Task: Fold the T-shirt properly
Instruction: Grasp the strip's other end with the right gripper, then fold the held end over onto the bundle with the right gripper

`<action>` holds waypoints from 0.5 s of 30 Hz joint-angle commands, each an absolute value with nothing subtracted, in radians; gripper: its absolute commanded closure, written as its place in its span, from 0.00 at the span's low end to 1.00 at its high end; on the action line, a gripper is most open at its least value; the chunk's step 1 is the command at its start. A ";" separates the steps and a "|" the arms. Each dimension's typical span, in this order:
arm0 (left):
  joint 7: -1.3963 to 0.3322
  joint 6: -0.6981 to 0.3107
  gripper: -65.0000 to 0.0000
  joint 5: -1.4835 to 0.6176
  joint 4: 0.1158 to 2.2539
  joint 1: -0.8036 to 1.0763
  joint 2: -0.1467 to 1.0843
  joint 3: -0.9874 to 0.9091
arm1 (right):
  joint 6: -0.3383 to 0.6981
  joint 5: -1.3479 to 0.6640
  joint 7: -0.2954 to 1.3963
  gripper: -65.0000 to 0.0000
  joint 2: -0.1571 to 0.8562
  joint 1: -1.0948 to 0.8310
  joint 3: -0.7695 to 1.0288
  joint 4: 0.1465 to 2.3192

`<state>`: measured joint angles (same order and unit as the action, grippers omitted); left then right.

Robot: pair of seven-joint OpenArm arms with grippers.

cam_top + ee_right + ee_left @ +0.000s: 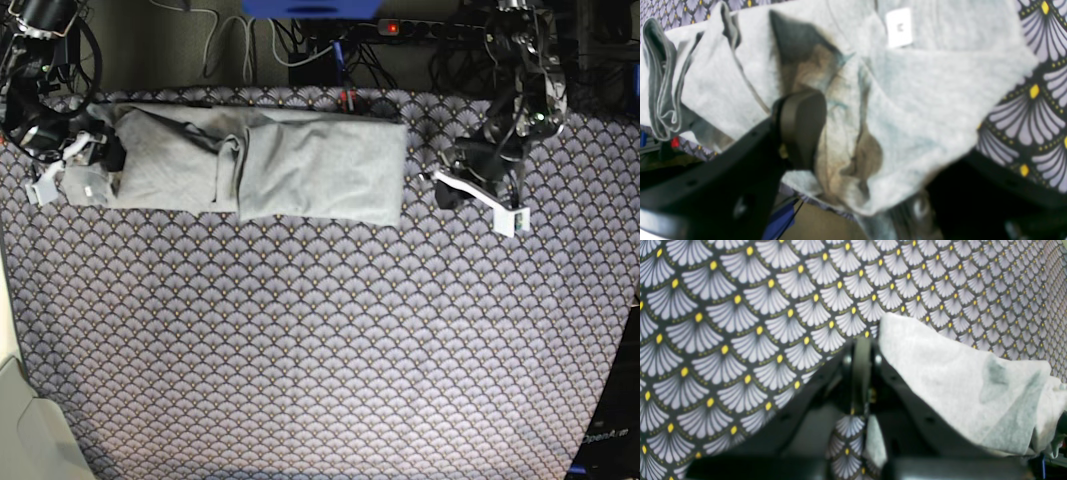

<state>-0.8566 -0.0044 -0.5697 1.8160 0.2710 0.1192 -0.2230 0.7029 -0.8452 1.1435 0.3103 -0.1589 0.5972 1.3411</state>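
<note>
The light grey T-shirt (300, 165) lies folded in a long band along the far side of the table. My right gripper (82, 165) is at its left end. In the right wrist view this gripper (887, 133) stands open. One finger (801, 126) rests over the bunched grey cloth (923, 100) and the other is a dark shape at the lower right. A white label (899, 28) shows beyond it. My left gripper (450, 185) is shut just off the shirt's right edge. In the left wrist view its tips (862, 346) meet beside a shirt corner (957, 380).
The fan-patterned tablecloth (320, 340) covers the whole table. Cables and a power strip (390, 28) run behind the far edge. The near-left table corner gives way to pale floor (25, 430).
</note>
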 commanded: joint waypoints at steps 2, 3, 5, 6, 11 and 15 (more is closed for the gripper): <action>-0.840 -0.013 1.00 -0.579 1.836 0.272 0.125 -0.226 | 0.698 -0.812 1.170 0.42 0.315 -0.159 0.599 1.343; -0.840 -0.013 1.00 -0.579 1.836 0.275 0.125 -0.226 | 0.698 -0.812 1.170 0.42 0.315 -0.159 0.599 1.342; -0.840 -0.013 1.00 -0.579 1.836 0.278 0.125 -0.226 | 0.698 -0.812 1.170 0.43 0.305 -0.159 0.599 1.342; -0.840 -0.013 1.00 -0.579 1.836 0.278 0.125 -0.226 | 0.698 -0.812 1.170 0.43 0.302 -0.157 0.601 1.342; -0.840 -0.013 1.00 -0.579 1.850 0.278 0.125 -0.226 | 0.698 -0.812 1.178 0.79 0.297 -0.157 0.599 1.342; -0.842 -0.013 1.00 -0.579 1.851 0.285 0.127 -0.226 | 0.698 -0.812 1.193 1.00 0.300 -0.148 0.599 1.351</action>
